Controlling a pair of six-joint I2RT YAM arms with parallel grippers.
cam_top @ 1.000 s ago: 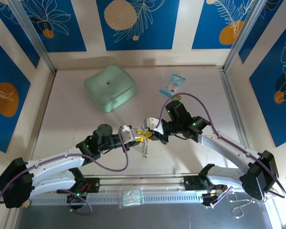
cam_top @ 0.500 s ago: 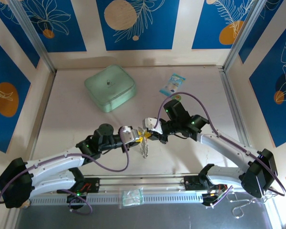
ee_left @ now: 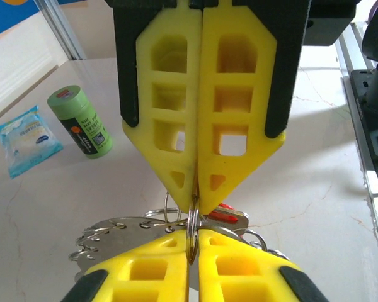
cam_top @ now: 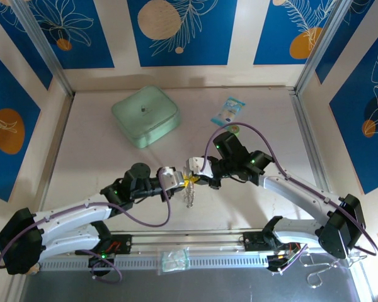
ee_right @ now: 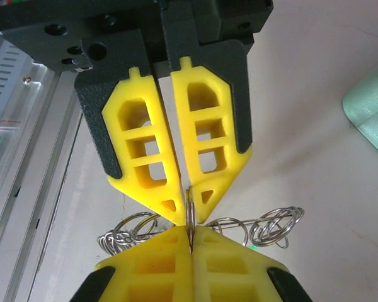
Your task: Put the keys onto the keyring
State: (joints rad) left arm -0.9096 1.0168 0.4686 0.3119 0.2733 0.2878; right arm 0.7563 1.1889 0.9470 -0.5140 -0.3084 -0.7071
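Looking edge-on, the thin silvery metal keyring shows as little more than a line. It is pinched from opposite sides by two pairs of yellow plastic fingers, above the pale table between the arms. The left gripper is closed tight on the ring, and its own fingers are cut off by the bottom edge of its wrist view. The right gripper is clamped on the same ring, tip to tip with the left. A cluster of small silvery wire loops hangs off the ring, too tangled to count. One tiny key with a red plastic head peeks out just behind the right fingertips. A speck of green among the loops is too small to identify. The mint-green square pouch lies closed at the back, its contents hidden. A small clear plastic bag on the near rail holds something I cannot make out
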